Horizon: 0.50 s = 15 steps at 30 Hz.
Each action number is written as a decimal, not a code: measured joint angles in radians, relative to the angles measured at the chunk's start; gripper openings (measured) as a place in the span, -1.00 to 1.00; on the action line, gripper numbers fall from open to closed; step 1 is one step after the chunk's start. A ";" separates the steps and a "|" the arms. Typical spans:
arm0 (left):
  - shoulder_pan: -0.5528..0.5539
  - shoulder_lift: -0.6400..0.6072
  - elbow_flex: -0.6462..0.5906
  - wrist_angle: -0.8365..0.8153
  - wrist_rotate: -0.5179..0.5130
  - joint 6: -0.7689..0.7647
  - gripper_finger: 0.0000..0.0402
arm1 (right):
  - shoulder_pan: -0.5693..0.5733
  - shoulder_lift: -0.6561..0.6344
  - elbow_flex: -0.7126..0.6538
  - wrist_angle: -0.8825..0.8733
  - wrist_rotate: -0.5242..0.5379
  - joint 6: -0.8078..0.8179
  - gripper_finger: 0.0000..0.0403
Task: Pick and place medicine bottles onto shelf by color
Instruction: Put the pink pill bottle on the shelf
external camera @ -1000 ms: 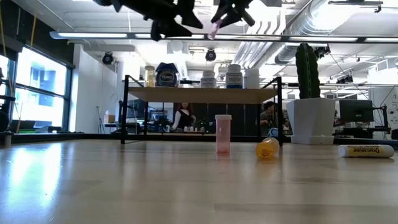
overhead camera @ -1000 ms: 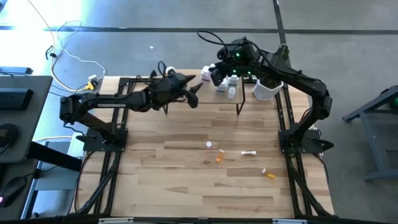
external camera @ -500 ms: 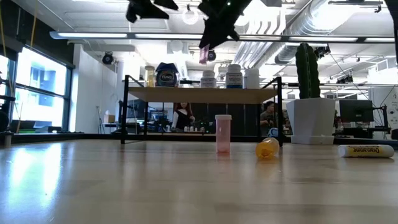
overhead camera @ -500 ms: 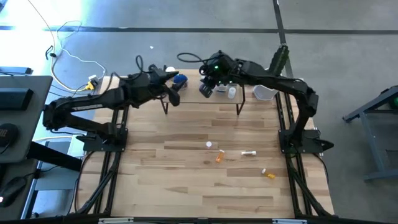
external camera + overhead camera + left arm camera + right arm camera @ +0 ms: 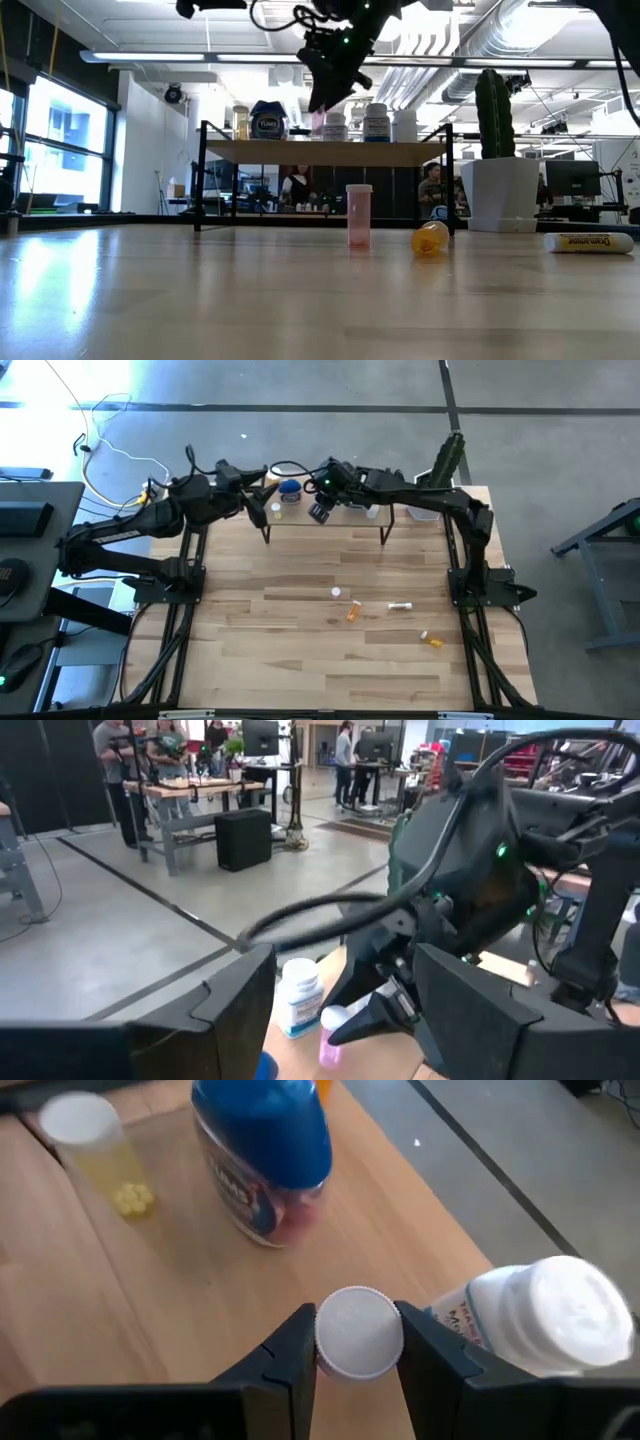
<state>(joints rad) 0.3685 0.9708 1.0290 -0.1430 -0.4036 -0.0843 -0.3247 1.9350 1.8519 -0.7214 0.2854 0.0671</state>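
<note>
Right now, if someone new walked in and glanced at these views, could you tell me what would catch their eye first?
The right gripper stands out first: it hangs over the shelf, shut on a pink bottle with a white cap, between a blue-lidded jar and a white bottle. The left gripper waits open near the shelf's left end. Out on the table, a pink bottle stands upright with an orange one lying beside it.

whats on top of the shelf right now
On the shelf: a blue-lidded jar, a clear yellow-pill bottle and white bottles. The right gripper holds a white-capped bottle over it, hiding the board beneath.
</note>
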 joint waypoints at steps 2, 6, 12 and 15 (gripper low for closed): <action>0.000 -0.006 0.000 -0.014 0.000 -0.002 0.12 | 0.002 0.012 0.000 -0.002 0.001 -0.001 -0.50; -0.001 -0.007 0.000 -0.053 0.000 -0.012 0.12 | 0.009 0.026 0.000 -0.006 0.003 0.002 -0.50; -0.002 -0.007 0.000 -0.096 0.001 -0.010 0.12 | 0.019 0.029 0.000 -0.035 0.003 0.003 -0.50; -0.002 -0.007 0.000 -0.101 0.007 -0.010 0.12 | 0.019 0.029 0.000 -0.058 0.004 0.005 -0.50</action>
<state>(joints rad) 0.3668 0.9642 1.0290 -0.2441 -0.3962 -0.0942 -0.3054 1.9640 1.8519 -0.7790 0.2890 0.0726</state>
